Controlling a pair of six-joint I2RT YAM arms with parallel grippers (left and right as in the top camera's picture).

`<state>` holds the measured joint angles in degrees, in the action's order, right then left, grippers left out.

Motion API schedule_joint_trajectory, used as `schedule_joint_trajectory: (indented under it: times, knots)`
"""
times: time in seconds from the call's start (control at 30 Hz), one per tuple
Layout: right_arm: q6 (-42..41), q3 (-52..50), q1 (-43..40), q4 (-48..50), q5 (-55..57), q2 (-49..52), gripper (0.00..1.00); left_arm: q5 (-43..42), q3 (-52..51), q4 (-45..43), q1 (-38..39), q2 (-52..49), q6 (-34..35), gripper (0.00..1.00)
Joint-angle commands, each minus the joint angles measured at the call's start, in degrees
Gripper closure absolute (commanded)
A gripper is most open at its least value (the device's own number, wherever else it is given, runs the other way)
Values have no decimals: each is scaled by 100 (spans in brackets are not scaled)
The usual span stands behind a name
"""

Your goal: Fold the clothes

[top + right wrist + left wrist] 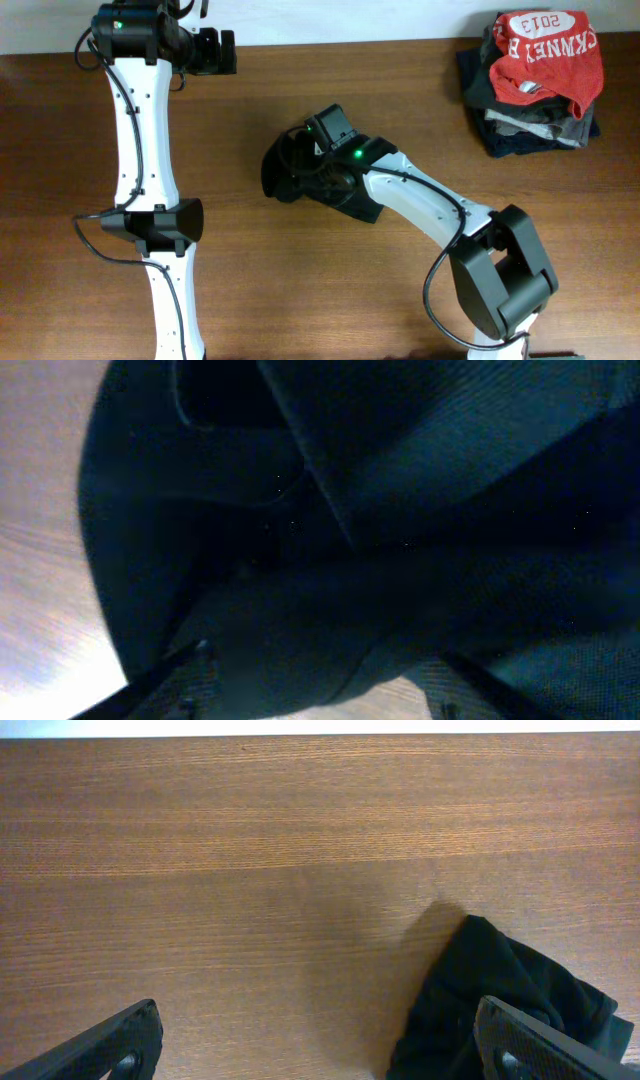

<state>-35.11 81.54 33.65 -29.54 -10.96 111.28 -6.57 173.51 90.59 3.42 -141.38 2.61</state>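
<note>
1. Overhead view. The black shirt point(272, 182) lies bunched in a compact heap at the centre of the table point(300, 300), not yet spread flat. The right gripper point(292, 166) sits directly over the heap. The left gripper point(222, 52) is parked at the far edge, well apart from the heap. A pile of other garments point(535, 120), topped by a red shirt point(545, 55), rests at the far right corner.
2. Left wrist view. The left gripper point(315, 1020) has its jaws spread wide and holds nothing. Bare wood lies beneath it, with the black shirt point(500, 990) near its right finger.
3. Right wrist view. Dark cloth of the black shirt point(400, 510) fills the frame. The right gripper point(320, 660) has its fingers point(195, 670) apart, low on the fabric and not clamped.
4. Step in hand, as judged: taking hold of the heap in order to open it out. The next move likely calls for pinching an edge and drawing it outward.
</note>
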Motion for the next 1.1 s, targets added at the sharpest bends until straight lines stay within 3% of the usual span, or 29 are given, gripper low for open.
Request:
schedule_joint_trajectory:
  times: [0.0,0.13,0.33,0.7,0.77,0.87,1.07]
  knots:
    - [33,13,20,-28,157,260,22,61,-22,-28,0,48,-96,1]
    - [33,13,7,-2,190,365,21,61,-22,-26,0,48,-120,1]
    - [254,354,-120,-356,39,343,52,61,-22,-4,0,48,-225,1]
    - [1443,2758,-601,-3650,-254,319,66,59,-22,15,0,48,-247,1]
    - [1545,2914,-656,-3873,-254,319,67,61,-22,15,0,48,-247,1]
    - [1484,2883,-645,-3834,-304,352,57,61,-22,13,0,48,-249,1]
    - [424,2776,-111,-2916,76,807,49,61,-22,-7,0,48,-354,1]
